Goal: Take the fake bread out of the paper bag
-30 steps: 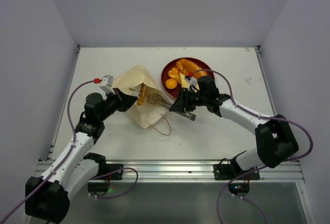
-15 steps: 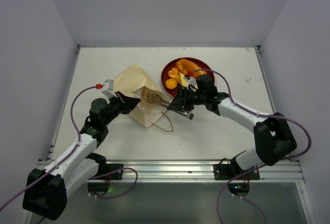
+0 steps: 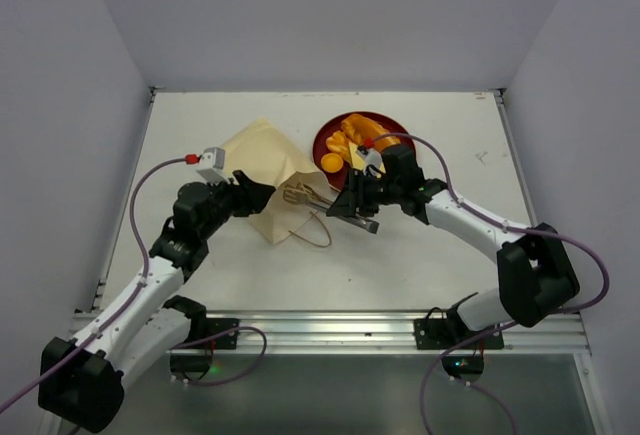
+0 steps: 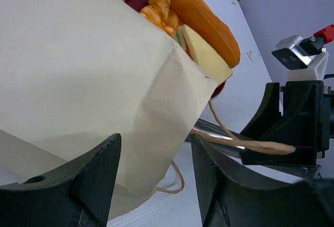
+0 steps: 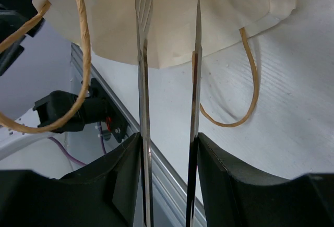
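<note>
Paper bag [image 3: 262, 170] flanked by left fingers [image 4: 88, 185], grip unclear, tongs [image 5: 144, 28] pinched by right fingers [image 5: 112, 190], bag's inside hidden.

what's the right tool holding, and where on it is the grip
The right tool holds metal tongs, clamped across both blades towards their handle end. The tips reach to the paper bag.

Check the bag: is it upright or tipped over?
Tipped: the bag lies on its side on the table, mouth facing the tongs.
</note>
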